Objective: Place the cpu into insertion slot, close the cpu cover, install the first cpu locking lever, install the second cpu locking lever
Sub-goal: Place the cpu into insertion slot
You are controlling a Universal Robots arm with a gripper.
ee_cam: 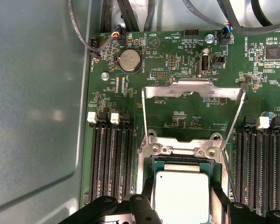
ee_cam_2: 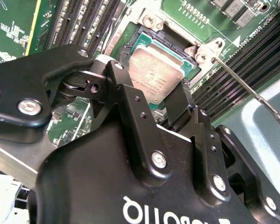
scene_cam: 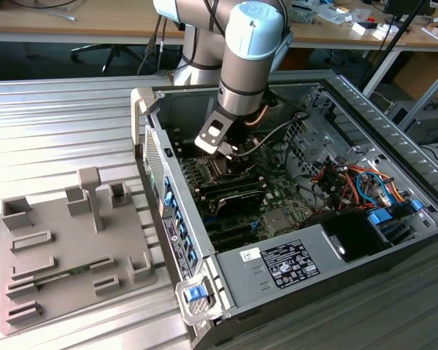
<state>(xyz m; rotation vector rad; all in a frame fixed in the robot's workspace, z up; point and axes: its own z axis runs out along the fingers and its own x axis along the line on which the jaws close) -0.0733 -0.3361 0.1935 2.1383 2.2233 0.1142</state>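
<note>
I see my gripper [ee_cam_2: 153, 95] down inside the computer case [scene_cam: 241, 292], right over the cpu [ee_cam: 181, 193], which lies flat in its slot on the green board [ee_cam: 177, 116]. I cannot tell if the gripper is squeezing the cpu or has let go. The cpu cover [ee_cam: 194, 88] stands open, tipped back.

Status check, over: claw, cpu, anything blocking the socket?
Copy: claw shut on the cpu. It sits in the socket. The cpu cover stands open, tipped back off the socket, not blocking.
</note>
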